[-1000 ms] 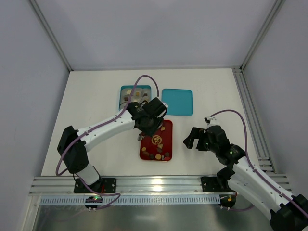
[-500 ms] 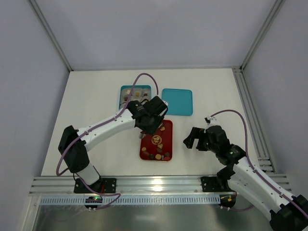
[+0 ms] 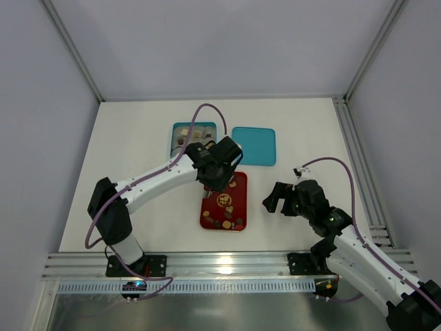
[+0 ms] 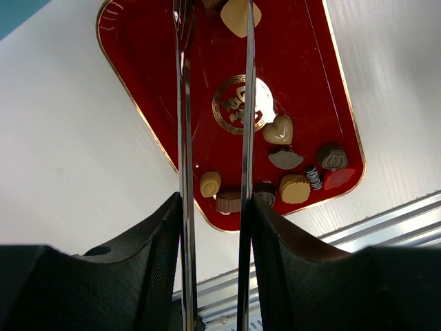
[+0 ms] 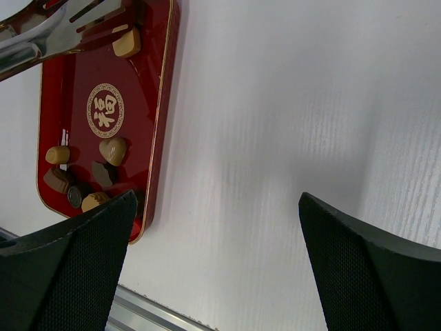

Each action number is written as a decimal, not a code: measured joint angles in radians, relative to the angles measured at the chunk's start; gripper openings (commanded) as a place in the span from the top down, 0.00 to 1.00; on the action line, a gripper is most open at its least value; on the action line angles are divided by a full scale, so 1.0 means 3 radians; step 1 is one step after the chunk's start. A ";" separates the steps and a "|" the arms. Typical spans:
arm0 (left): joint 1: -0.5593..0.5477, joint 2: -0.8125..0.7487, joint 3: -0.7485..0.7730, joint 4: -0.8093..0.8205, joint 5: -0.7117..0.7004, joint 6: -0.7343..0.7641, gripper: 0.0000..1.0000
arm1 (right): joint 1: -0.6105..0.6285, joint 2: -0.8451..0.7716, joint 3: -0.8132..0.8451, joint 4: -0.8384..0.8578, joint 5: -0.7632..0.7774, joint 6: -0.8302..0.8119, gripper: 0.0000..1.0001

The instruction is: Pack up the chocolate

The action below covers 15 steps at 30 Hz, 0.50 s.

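My left gripper (image 3: pixel 219 165) is shut on metal tongs (image 4: pixel 182 103) and hangs over the far end of the red tray (image 3: pixel 239 196). The tong tips reach a tan chocolate (image 4: pixel 240 15) at the tray's far end, which also shows in the right wrist view (image 5: pixel 126 43); I cannot tell whether they grip it. Several more chocolates (image 4: pixel 289 158) lie at the tray's near end (image 3: pixel 227 223). My right gripper (image 3: pixel 275 200) is open and empty, low over bare table right of the tray (image 5: pixel 148 103).
An open teal box (image 3: pixel 193 136) with chocolates in paper cups stands behind the tray. Its teal lid (image 3: pixel 253 146) lies flat to its right. An aluminium rail runs along the table's near edge (image 3: pixel 220 265) and another along the right side.
My left gripper has shifted slightly right and away with the tongs, over the tray's far end. The right arm has not moved.
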 measured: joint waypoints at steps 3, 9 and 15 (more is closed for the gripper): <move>0.0000 0.0005 0.0006 -0.0004 0.0000 -0.0024 0.58 | 0.0000 0.0000 0.0000 0.0000 0.0000 0.0000 0.00; -0.0001 0.0052 0.0031 -0.0006 -0.0003 -0.0094 0.58 | 0.0000 0.0000 0.0000 0.0000 0.0000 0.0000 0.00; -0.0010 0.0102 0.0074 -0.0028 -0.0036 -0.0172 0.58 | 0.0000 0.0000 0.0000 0.0000 0.0000 0.0000 0.00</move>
